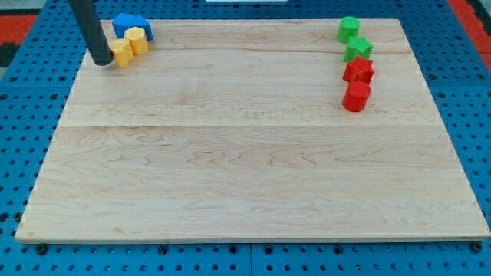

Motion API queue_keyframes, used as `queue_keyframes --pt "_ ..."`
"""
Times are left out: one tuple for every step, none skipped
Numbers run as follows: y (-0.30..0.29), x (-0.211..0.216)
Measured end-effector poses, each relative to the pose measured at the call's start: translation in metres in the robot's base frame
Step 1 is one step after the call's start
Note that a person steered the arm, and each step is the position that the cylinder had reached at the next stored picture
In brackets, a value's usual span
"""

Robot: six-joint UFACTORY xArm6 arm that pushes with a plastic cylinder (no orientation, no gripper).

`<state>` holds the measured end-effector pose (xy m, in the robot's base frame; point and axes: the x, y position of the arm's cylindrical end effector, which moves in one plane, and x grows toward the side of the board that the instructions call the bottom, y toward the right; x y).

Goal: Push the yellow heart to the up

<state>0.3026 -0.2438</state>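
Observation:
Two yellow blocks sit at the view's top left of the wooden board (245,153). The lower-left one (120,52) looks like the yellow heart; the other yellow block (138,40) touches it on its upper right. A blue block (131,25) lies just above them, touching the upper yellow one. My dark rod comes down from the view's top left, and my tip (101,60) rests on the board right against the left side of the yellow heart.
At the view's top right stand a green block (349,29), a green star-like block (358,50), a red star-like block (358,70) and a red round block (356,96) in a column. Blue pegboard surrounds the board.

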Motion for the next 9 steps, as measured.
queue_keyframes --pt "-0.001 0.000" --pt "-0.003 0.000" --pt "-0.003 -0.004" --pt "-0.003 -0.009" --pt "-0.003 -0.014" --pt "-0.003 -0.016" --pt "-0.003 -0.016" --pt "-0.001 0.005" --pt "0.000 0.020"
